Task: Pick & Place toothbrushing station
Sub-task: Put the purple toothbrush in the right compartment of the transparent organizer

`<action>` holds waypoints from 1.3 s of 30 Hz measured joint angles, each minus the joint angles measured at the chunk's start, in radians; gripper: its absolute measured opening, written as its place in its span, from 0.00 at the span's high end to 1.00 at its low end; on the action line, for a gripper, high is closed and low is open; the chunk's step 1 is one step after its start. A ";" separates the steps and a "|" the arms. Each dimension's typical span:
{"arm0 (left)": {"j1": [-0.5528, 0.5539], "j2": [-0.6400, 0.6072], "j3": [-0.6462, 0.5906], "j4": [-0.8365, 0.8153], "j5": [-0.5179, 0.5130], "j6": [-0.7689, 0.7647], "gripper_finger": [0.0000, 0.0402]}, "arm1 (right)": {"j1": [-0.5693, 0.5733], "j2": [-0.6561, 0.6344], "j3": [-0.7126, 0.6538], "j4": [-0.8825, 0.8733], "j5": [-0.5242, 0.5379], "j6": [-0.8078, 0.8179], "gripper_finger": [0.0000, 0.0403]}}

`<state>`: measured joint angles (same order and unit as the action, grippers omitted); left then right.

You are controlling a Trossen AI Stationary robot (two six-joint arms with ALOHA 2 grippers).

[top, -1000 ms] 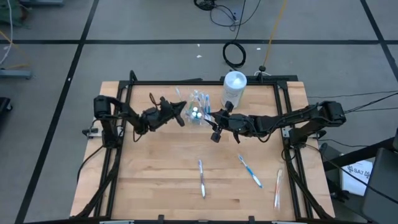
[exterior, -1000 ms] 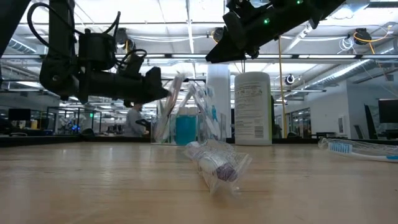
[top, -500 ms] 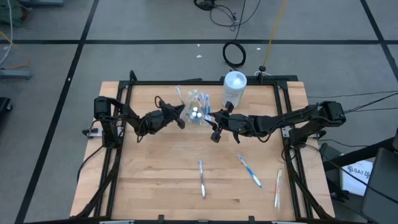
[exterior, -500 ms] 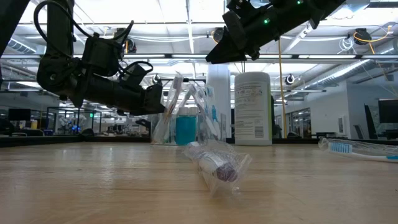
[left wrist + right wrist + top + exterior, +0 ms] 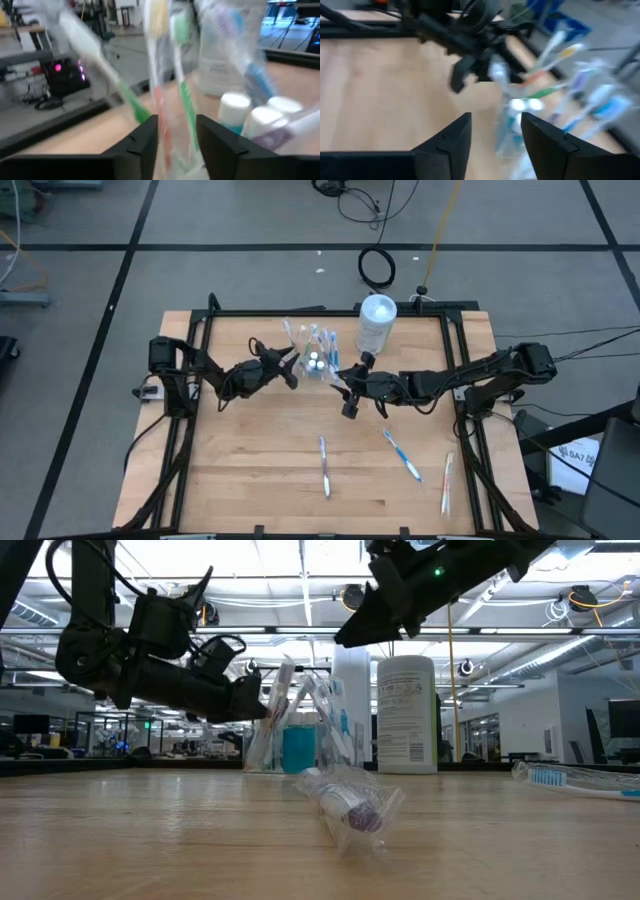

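The clear tumbler [image 5: 316, 363] stands on the table's far middle, full of wrapped toothbrushes [image 5: 176, 75] and white-capped toothpaste tubes [image 5: 260, 117]; the low view shows it too [image 5: 298, 748]. My left gripper [image 5: 293, 366] is at its left side and open. Its fingers [image 5: 145, 145] stand on either side of an orange-handled wrapped brush [image 5: 161, 107] that leans in the tumbler. My right gripper [image 5: 342, 383] hovers open just right of the tumbler, with nothing between its fingers [image 5: 452, 142]. My left gripper has the orange-handled brush between its open fingers, but I cannot tell whether either finger touches the brush.
A tall white lidded container [image 5: 377, 320] stands right of the tumbler, toward the far edge. Three wrapped toothbrushes lie on the near half of the table [image 5: 324, 466], [image 5: 402, 454], [image 5: 447, 482]. A clear-wrapped item [image 5: 345, 805] lies close to the low camera.
My left gripper has tipped from level to slanting down toward the tumbler and has edged closer to it. My right gripper has drawn back a little toward the table's near edge. The tumbler has stayed in place.
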<state>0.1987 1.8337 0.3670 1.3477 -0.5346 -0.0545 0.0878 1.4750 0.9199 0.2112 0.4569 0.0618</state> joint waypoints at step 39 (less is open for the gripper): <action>-0.311 -0.599 0.001 -0.546 0.178 -0.036 0.62 | 0.228 0.389 0.098 0.280 -0.351 0.394 0.48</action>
<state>-0.1124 1.2343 0.3676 0.8021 -0.3565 -0.0904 0.3155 1.8639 1.0176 0.4914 0.1063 0.4556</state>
